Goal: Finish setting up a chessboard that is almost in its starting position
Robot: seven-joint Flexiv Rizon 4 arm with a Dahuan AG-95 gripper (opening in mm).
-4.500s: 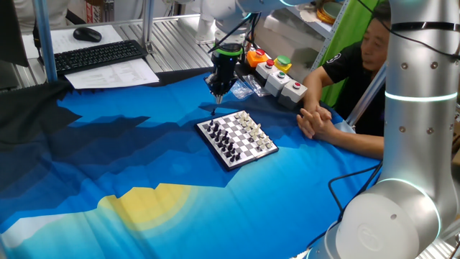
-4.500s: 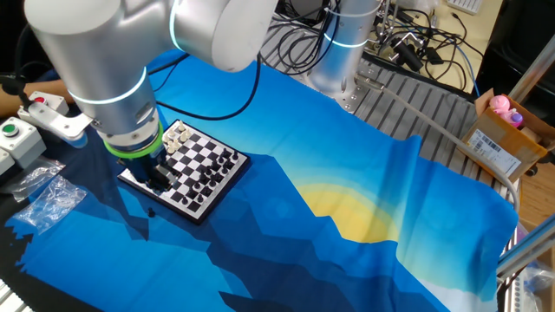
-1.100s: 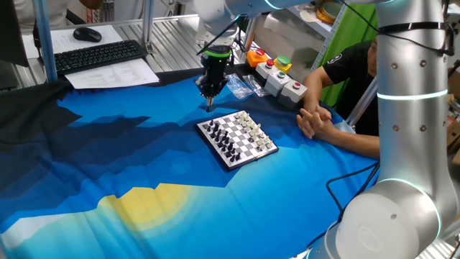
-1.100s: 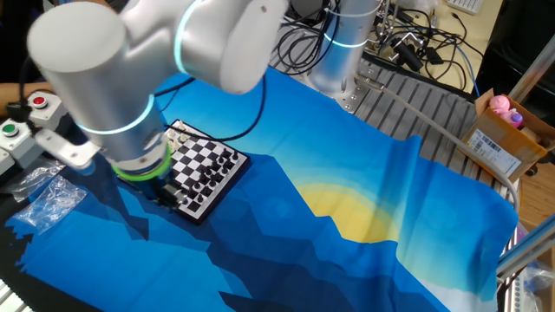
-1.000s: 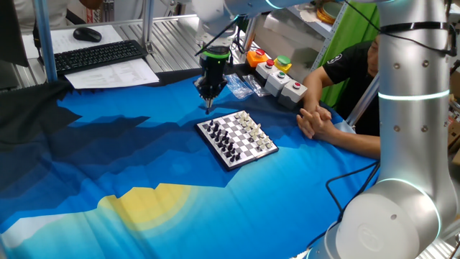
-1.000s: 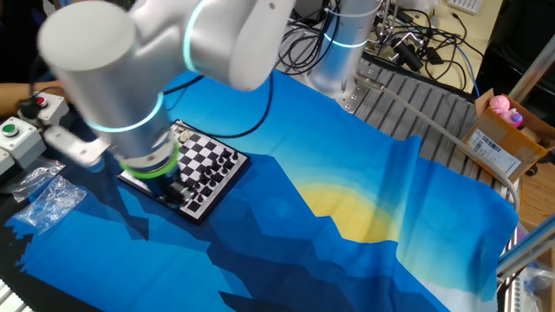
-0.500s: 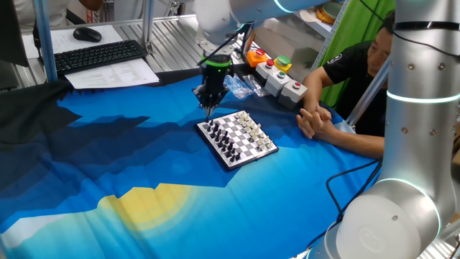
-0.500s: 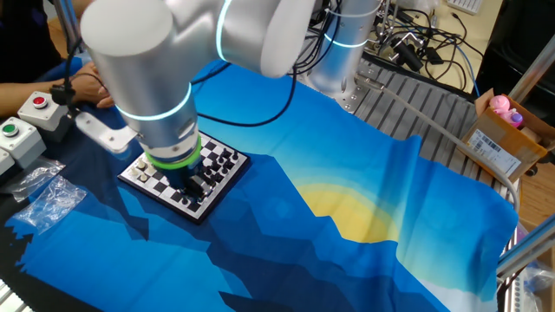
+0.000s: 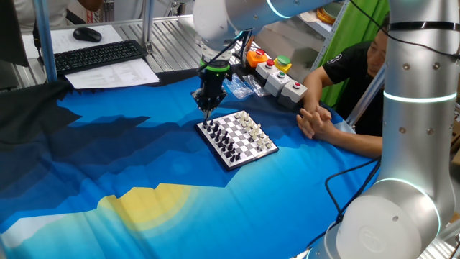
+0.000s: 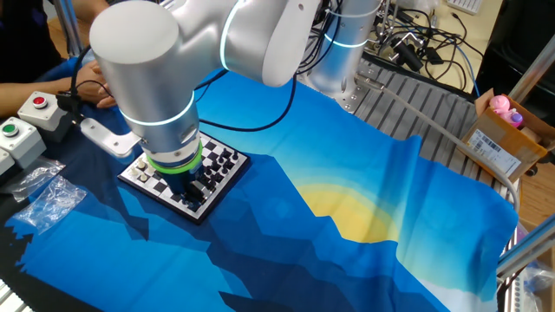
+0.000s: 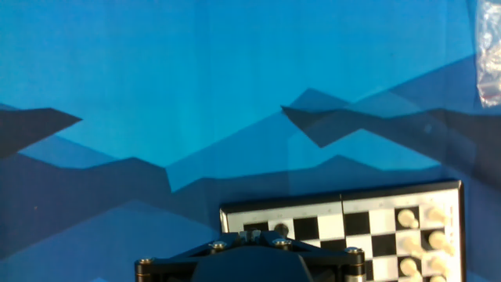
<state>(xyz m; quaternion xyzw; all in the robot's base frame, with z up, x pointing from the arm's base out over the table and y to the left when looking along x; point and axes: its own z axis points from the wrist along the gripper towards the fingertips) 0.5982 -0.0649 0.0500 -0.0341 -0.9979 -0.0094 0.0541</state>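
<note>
The chessboard (image 9: 213,149) lies on the blue cloth, its black pieces on the left half and white pieces on the right. It also shows in the other fixed view (image 10: 227,165) and at the bottom right of the hand view (image 11: 337,196). My gripper (image 9: 207,109) hangs just above the board's far left corner, on the black side. In the hand view my gripper (image 11: 249,233) has its fingertips almost touching, with a black piece (image 11: 280,229) on the board just beyond them. Whatever is pinched between the tips is hidden. In the other fixed view my gripper (image 10: 194,185) is over the board.
A plastic bag (image 9: 241,88) and a box of coloured buttons (image 9: 280,75) lie behind the board. A seated person's hands (image 9: 316,119) rest on the cloth right of the board. A keyboard (image 9: 97,54) and papers sit far left. A second arm's column (image 9: 410,144) stands at the right.
My gripper moved left and came down toward the board's far left corner. The board has not moved.
</note>
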